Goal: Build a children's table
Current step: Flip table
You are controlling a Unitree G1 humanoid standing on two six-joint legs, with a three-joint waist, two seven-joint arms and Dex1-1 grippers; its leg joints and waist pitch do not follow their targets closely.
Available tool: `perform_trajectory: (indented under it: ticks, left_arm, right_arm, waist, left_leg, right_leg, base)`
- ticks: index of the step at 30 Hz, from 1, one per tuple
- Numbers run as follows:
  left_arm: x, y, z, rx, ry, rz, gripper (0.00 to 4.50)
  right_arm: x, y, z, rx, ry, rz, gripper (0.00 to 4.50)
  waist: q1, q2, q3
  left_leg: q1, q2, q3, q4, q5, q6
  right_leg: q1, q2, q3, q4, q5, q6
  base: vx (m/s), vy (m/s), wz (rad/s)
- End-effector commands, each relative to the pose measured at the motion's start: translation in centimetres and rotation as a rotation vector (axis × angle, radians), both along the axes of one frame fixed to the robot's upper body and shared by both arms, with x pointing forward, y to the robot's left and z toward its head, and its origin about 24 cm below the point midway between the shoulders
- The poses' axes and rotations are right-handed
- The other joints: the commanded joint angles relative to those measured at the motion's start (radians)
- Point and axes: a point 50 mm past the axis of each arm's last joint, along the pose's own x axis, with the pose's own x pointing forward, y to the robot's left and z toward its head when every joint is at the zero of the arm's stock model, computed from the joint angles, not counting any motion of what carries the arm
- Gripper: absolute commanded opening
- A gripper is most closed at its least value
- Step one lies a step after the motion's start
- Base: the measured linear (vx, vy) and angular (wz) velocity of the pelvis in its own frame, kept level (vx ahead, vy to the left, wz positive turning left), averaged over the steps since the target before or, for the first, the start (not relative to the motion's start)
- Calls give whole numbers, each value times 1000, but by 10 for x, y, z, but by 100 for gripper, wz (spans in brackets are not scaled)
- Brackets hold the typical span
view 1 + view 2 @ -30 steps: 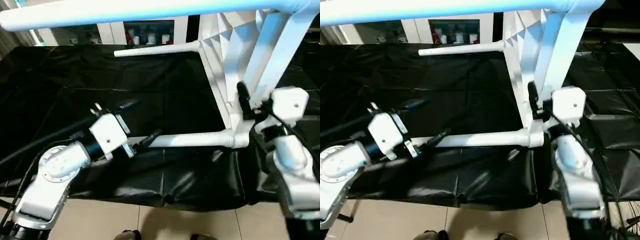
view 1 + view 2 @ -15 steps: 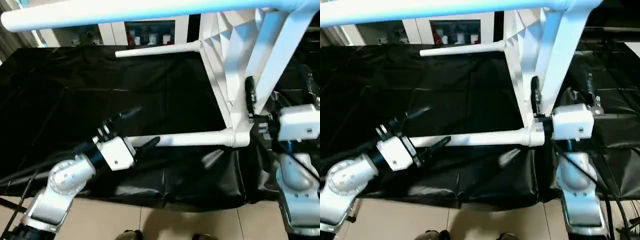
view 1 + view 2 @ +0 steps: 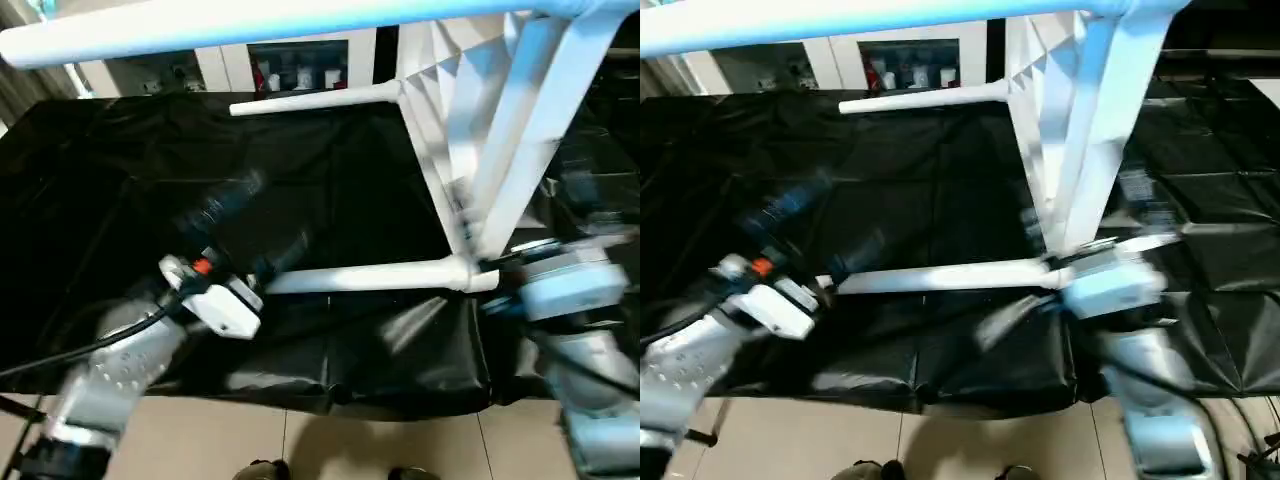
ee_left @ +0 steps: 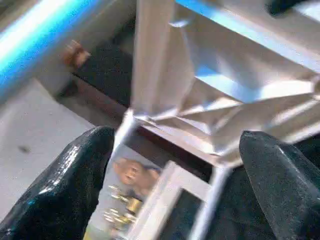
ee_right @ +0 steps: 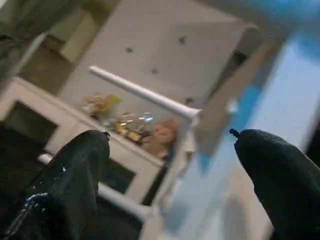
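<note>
Head stereo downward; wrist cams close, upward.

White kids' table [image 3: 440,140] tipped on its side, legs [image 3: 360,278] fitted, pointing left.

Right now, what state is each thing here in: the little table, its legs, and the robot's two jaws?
Children's table top: tipped on its edge on the black-covered work table.
Legs: at least three fitted; near leg and far leg lie level.
Left gripper: jaws open, empty.
Right gripper: jaws open, empty.
</note>
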Motion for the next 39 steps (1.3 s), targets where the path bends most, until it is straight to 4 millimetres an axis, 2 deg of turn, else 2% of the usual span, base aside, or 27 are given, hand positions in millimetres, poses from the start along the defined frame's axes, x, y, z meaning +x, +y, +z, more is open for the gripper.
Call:
perform_trajectory:
  ticks: [1,3,4,6,8,10,12,15,16,18,19,22,24,29,30,33,37,39]
  left_arm:
    - [-3,1,19,3,-142,32,450]
    - [-3,1,20,3,-145,33,450]
    - [-2,3,32,-6,-240,62,450]
    - [-2,3,42,-7,-302,69,450]
    - [-3,1,48,-7,-337,62,450]
    - [-4,-1,58,-12,-388,57,450]
    - [-4,0,64,-17,-422,70,450]
    - [-1,5,71,-9,-459,106,450]
    - [1,7,73,0,-467,124,450]
    - [4,11,75,18,-475,152,450]
    - [7,14,77,30,-478,171,450]
    - [14,24,82,75,-479,230,450]
    - [19,31,84,101,-475,268,450]
    - [29,43,86,145,-452,340,450]
    - [35,49,87,164,-435,382,450]
    - [38,52,89,168,-423,401,450]
    - [47,63,93,172,-413,460,450]
    - [50,66,96,167,-415,469,450]
  right_arm:
    - [7,11,-8,-42,74,44,447]
    - [7,11,-8,-43,75,45,447]
    - [12,18,-16,-69,129,70,447]
    - [18,23,-27,-101,196,70,447]
    - [18,25,-30,-119,196,75,447]
    - [19,33,-31,-31,249,125,447]
    - [19,40,-30,54,317,201,447]
    - [18,49,-28,45,350,303,447]
    - [17,50,-28,38,343,317,447]
    - [18,50,-26,34,333,322,447]
    - [19,51,-25,41,324,321,447]
    - [20,55,-16,84,294,343,447]
    - [19,58,-6,124,278,380,447]
    - [18,63,8,168,231,423,447]
    - [17,65,14,178,207,443,447]
    - [17,66,17,188,202,461,447]
    - [12,71,28,210,195,540,447]
    - [10,72,28,208,202,564,447]
  waist:
    - [0,-8,-58]
    - [2,-6,-58]
    - [2,-9,-59]
    - [1,-5,-60]
    - [5,-9,-61]
    - [6,-6,-64]
    - [7,-4,-62]
    - [9,0,-60]
    - [9,-4,-61]
    - [8,-4,-59]
    - [10,-7,-59]
    - [8,-4,-58]
    - [10,-2,-58]
    - [12,-1,-64]
    - [15,3,-65]
    - [16,3,-66]
    - [20,14,-69]
    - [22,12,-69]
  left_leg:
    - [24,47,-32,-70,-311,68]
    - [24,47,-31,-68,-300,69]
    - [24,46,-30,-67,-297,71]
    - [23,44,-31,-65,-288,73]
    - [22,45,-32,-64,-280,70]
    - [22,45,-31,-61,-282,77]
    - [21,46,-34,-62,-295,80]
    - [22,47,-36,-65,-329,54]
    - [21,47,-36,-65,-343,47]
    - [21,45,-35,-66,-351,39]
    - [23,45,-35,-66,-359,33]
    - [20,42,-38,-68,-370,23]
    - [23,42,-38,-68,-375,15]
    - [20,41,-40,-67,-354,11]
    - [22,42,-39,-67,-347,11]
    - [20,40,-39,-66,-336,11]
    - [21,39,-41,-63,-338,7]
    - [21,41,-42,-65,-333,6]
  right_leg:
    - [38,-36,23,-61,-184,-167]
    - [37,-38,24,-60,-175,-175]
    - [37,-36,24,-58,-169,-180]
    - [37,-36,23,-57,-159,-188]
    - [38,-38,24,-56,-154,-195]
    - [37,-39,25,-51,-137,-200]
    - [36,-38,24,-49,-134,-200]
    - [34,-37,24,-50,-165,-196]
    - [33,-38,24,-51,-176,-192]
    - [32,-38,25,-54,-203,-184]
    - [29,-39,25,-55,-224,-181]
    - [27,-40,25,-54,-262,-165]
    - [23,-39,26,-55,-265,-160]
    - [23,-38,25,-47,-220,-161]
    - [21,-37,26,-46,-203,-165]
    - [23,-38,25,-43,-176,-176]
    - [25,-36,24,-37,-140,-180]
    - [24,-37,24,-37,-125,-180]
  base:
    - [0,0,0]
    - [0,0,0]
    - [0,0,0]
    - [0,0,0]
    - [0,0,0]
    - [0,0,0]
    - [0,0,0]
    - [0,0,0]
    - [0,0,0]
    - [0,0,0]
    - [0,0,0]
    - [0,0,0]
    - [0,0,0]
    - [0,0,0]
    - [0,0,0]
    - [0,0,0]
    - [0,0,0]
    - [0,0,0]
